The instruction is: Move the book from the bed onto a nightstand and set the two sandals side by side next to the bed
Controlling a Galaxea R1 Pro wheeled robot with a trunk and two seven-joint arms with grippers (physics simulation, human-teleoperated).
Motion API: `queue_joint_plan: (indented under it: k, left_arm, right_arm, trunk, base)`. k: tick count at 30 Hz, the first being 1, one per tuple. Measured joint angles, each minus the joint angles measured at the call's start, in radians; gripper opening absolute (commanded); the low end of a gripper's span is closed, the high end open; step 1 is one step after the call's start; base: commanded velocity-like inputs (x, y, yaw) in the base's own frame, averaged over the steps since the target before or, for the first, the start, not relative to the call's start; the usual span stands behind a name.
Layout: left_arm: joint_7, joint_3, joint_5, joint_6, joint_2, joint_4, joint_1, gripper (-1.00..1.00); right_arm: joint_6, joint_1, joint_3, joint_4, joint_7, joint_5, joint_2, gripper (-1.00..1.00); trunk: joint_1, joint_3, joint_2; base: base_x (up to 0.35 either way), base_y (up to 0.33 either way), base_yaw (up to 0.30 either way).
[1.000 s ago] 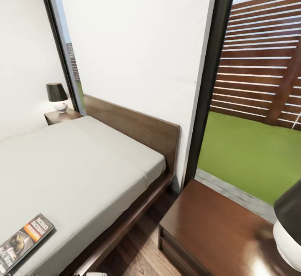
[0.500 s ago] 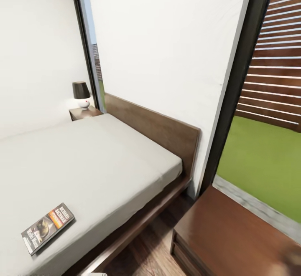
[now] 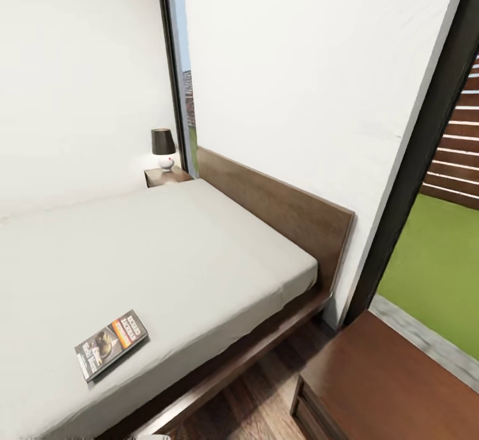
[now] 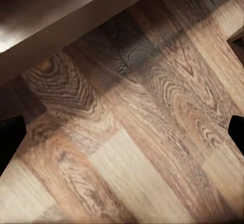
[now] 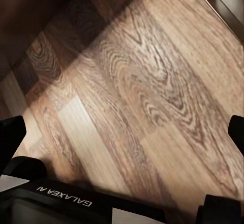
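while the book [image 3: 111, 345] lies flat on the bed [image 3: 199, 253], a low, square approach is advised. both grippers [image 4: 122, 132] [image 5: 122, 132] are seen spread wide, empty, over floor [image 4: 127, 148].

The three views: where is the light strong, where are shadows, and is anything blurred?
Head view: even daylight, a thin shadow under the book on the bed, straight window frames lean. Left wrist view: the plank floor is soft, with a dark band across it. Right wrist view: a sunlit patch on the floor, dark corner beside it.

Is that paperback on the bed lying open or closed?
Closed. The book lies flat on the bed's mattress with its front cover up, lettering and orange band showing, no pages spread.
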Motion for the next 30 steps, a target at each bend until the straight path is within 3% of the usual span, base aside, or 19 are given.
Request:
queue_joint_plan:
  k: [30]
  left_arm:
    - [0.000,0.000,0.000,0.000,-0.005,0.001,0.000,1.00]
  right_arm:
    - [0.000,0.000,0.000,0.000,0.000,0.000,0.000,1.00]
  trunk:
    - [0.000,0.000,0.000]
  base:
    - [0.000,0.000,0.286]
